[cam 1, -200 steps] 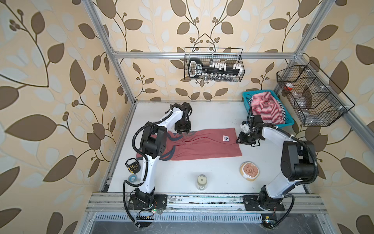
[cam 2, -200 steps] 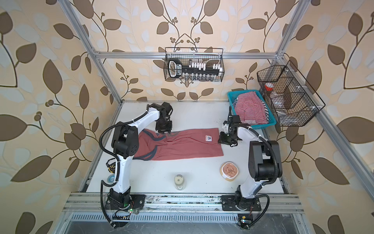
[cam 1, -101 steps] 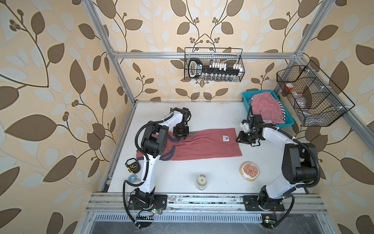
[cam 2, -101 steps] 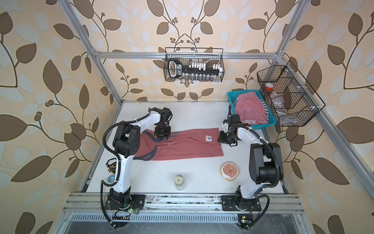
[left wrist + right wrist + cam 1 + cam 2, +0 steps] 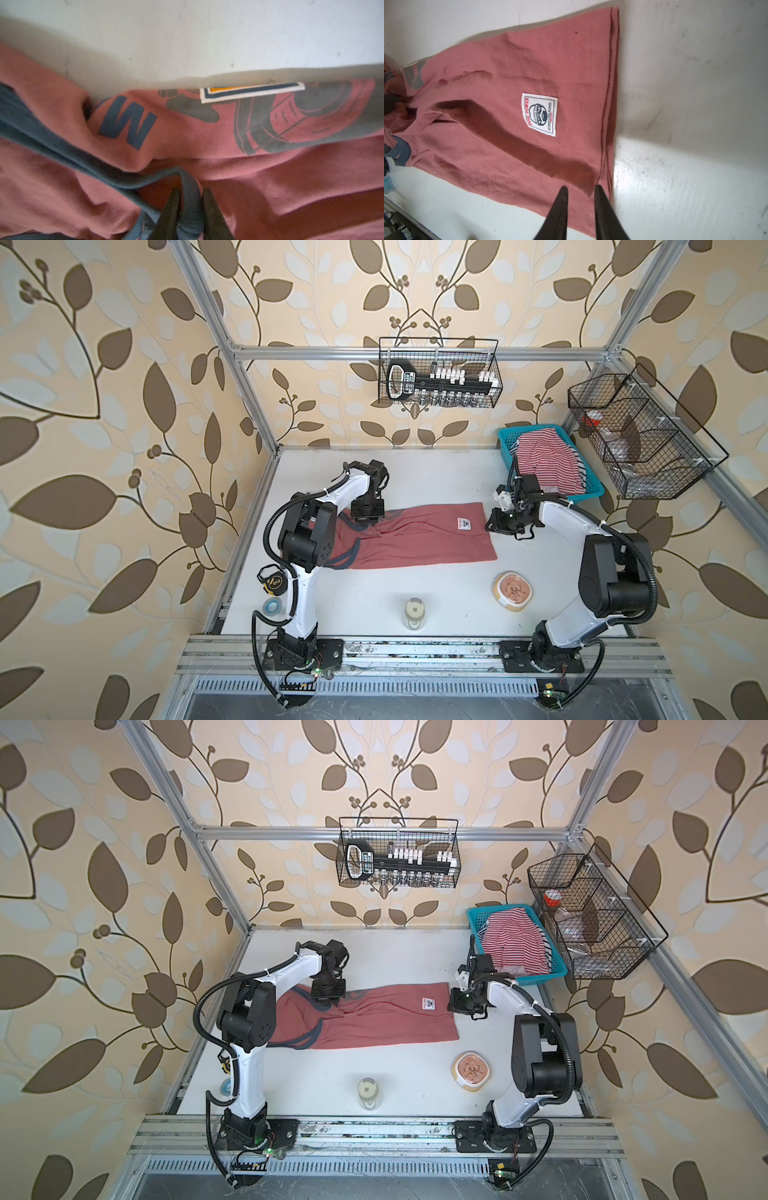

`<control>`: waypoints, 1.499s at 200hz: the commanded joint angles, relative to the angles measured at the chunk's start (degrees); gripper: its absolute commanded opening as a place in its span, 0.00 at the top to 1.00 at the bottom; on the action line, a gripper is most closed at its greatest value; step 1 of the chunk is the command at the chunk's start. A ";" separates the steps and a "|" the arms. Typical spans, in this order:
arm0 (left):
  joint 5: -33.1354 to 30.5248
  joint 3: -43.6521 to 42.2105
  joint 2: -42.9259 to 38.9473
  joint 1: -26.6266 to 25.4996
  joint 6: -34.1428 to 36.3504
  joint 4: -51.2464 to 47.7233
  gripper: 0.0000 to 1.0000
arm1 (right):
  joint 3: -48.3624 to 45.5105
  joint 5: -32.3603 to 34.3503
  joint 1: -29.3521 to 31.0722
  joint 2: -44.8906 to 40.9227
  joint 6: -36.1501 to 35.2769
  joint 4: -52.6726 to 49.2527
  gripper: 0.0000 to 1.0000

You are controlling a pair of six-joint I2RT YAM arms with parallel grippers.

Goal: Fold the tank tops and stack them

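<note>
We see the brick-red cloth tank top (image 5: pixel 419 541) with dark trim lying lengthwise across the white tabletop (image 5: pixel 415 472), its straps toward the left arm and its hem toward the right arm. Our left claw (image 5: pixel 190 193) is nearly closed, its two fingers pinching a raised loop of the blue-grey ribbed trim band (image 5: pixel 83 154). Our right claw (image 5: pixel 580 189) sits at the hem corner, its fingers a narrow gap apart with red cloth showing between them; we cannot tell whether it truly grips. The red-and-white striped tank top (image 5: pixel 544 464) lies crumpled in the teal plastic basket (image 5: pixel 590 491) at the far right corner.
</note>
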 commanded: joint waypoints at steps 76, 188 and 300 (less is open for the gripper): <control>1.16 -10.49 -11.54 -0.10 -3.21 -0.06 0.65 | -0.72 -0.36 0.81 1.08 -0.35 0.28 0.76; 4.03 2.03 -8.22 -0.19 -2.70 -2.12 0.64 | 8.74 -3.33 5.14 4.46 0.68 0.91 0.93; 5.22 -11.81 -10.09 -0.21 -3.37 3.11 0.67 | 29.96 -10.85 21.54 24.55 3.14 1.75 0.85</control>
